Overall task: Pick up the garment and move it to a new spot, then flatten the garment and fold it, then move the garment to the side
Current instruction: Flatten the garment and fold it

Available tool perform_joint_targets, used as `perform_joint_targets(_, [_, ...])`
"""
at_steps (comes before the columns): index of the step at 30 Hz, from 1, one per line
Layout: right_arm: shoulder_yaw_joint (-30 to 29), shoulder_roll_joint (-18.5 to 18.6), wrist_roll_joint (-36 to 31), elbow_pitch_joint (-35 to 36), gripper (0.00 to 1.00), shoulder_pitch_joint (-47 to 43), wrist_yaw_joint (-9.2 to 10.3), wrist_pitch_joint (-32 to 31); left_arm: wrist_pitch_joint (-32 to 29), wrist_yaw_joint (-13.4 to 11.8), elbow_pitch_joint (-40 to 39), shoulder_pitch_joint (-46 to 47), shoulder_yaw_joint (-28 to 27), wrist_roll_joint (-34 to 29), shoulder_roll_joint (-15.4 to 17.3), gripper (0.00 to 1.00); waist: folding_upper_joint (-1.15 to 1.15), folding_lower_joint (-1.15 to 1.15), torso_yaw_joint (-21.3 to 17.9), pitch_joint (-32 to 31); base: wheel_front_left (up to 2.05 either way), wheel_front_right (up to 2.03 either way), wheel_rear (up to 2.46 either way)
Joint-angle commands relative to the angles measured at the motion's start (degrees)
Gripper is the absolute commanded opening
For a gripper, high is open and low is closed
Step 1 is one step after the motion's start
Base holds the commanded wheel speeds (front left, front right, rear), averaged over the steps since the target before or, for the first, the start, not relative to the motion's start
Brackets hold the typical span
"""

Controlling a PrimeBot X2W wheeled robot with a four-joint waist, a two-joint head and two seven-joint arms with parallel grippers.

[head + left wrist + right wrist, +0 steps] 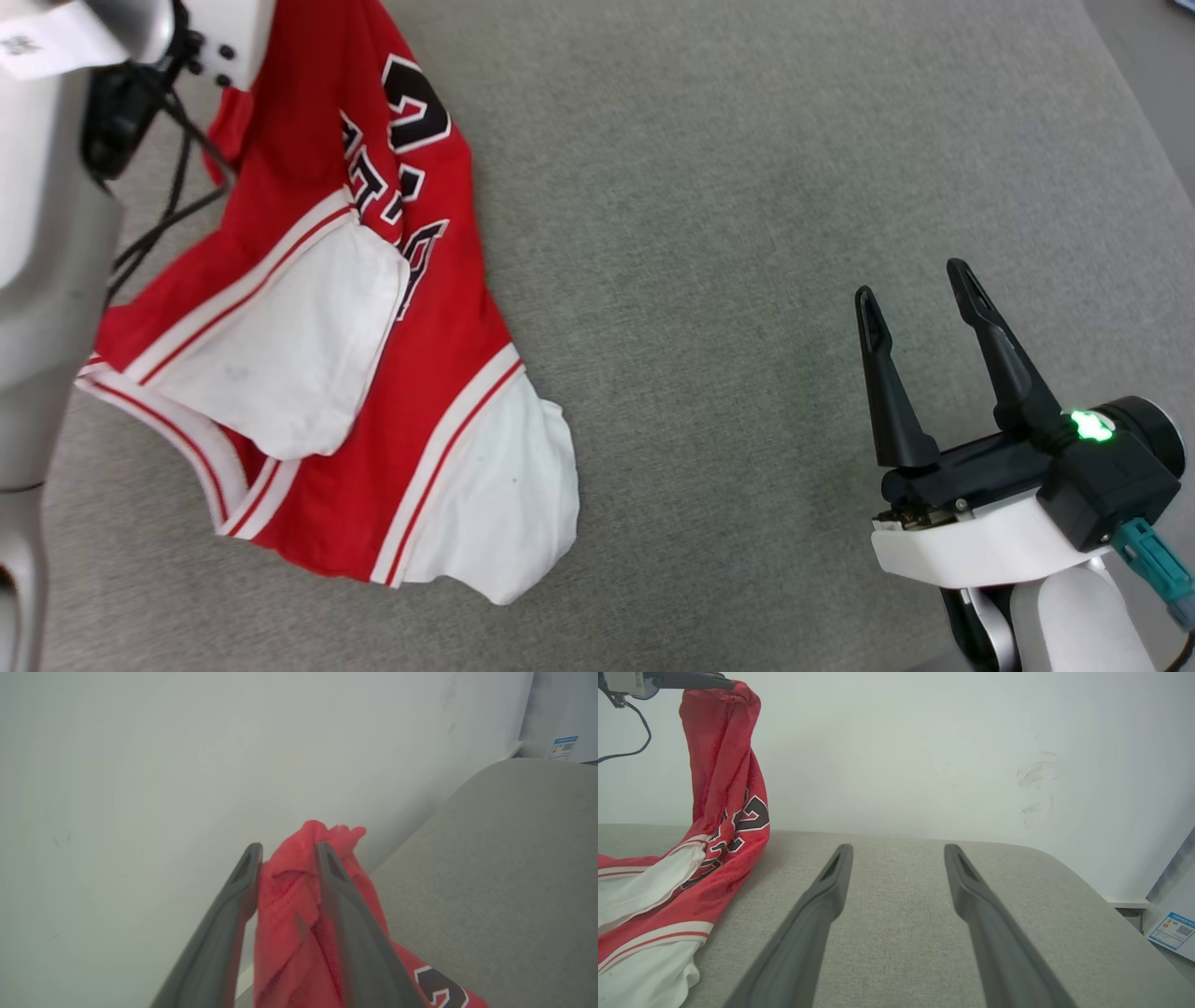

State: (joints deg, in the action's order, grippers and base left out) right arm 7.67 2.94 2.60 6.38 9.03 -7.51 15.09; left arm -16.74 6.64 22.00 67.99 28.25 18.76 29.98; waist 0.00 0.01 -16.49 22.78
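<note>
The garment (308, 308) is a red jersey with white sleeves, striped trim and black lettering. Its lower part lies crumpled on the grey padded surface (747, 233) at the left. Its upper part is drawn up into a red bunch (289, 914) between the fingers of my left gripper (288, 847), which stand slightly apart around the cloth. From the right wrist view the garment (724, 765) hangs from that left gripper (710, 682) at the top left. My right gripper (910, 280) is open and empty at the lower right, well clear of the cloth; its spread fingers (822, 905) point along the surface.
My pale left forearm (47, 280) and a black cable (168, 205) run down the left edge. A white wall (924, 742) rises behind the surface. The surface's rounded corner and a white box with a blue label (1171, 931) lie at the far right.
</note>
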Motion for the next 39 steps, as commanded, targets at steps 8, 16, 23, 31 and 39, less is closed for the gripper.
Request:
perform_joint_targets(8, [0.2, -0.1, -0.7, 0.0, 1.0, 0.6, 0.04, 0.1, 9.2, 0.6, 12.0, 0.8, 3.4, 0.7, -3.6, 1.0, 0.0, -0.01, 0.3, 0.5, 0.0, 0.0, 0.0])
perform_joint_targets(16, [-1.1, -0.1, -3.1, -0.3, 1.0, -0.4, 0.04, 0.1, 20.4, 0.5, 11.9, -2.3, 4.4, 0.6, -3.5, 1.0, 0.0, -0.01, 5.0, -3.6, 0.0, 0.0, 0.0])
perform_joint_targets(23, [-3.6, -0.1, -5.0, -1.0, 1.0, -3.0, 0.04, 0.1, 29.3, -3.7, 6.5, -10.5, 2.5, 1.4, -2.2, 1.0, 0.0, -0.01, 11.3, -10.1, 0.0, 0.0, 0.0])
perform_joint_targets(31, [-5.2, -0.1, -7.2, -0.8, 1.0, -6.2, 0.04, 0.1, 31.1, -10.1, -6.2, -28.4, -1.1, 5.7, 0.3, 1.0, 0.0, -0.01, 16.7, -15.4, 0.0, 0.0, 0.0])
perform_joint_targets(39, [-6.1, -0.1, -7.4, -0.7, 1.0, -8.4, 0.04, 0.1, 31.9, -19.1, -19.6, -51.4, -3.9, 7.6, -1.1, 1.0, 0.0, -0.01, 18.8, -17.9, 0.0, 0.0, 0.0])
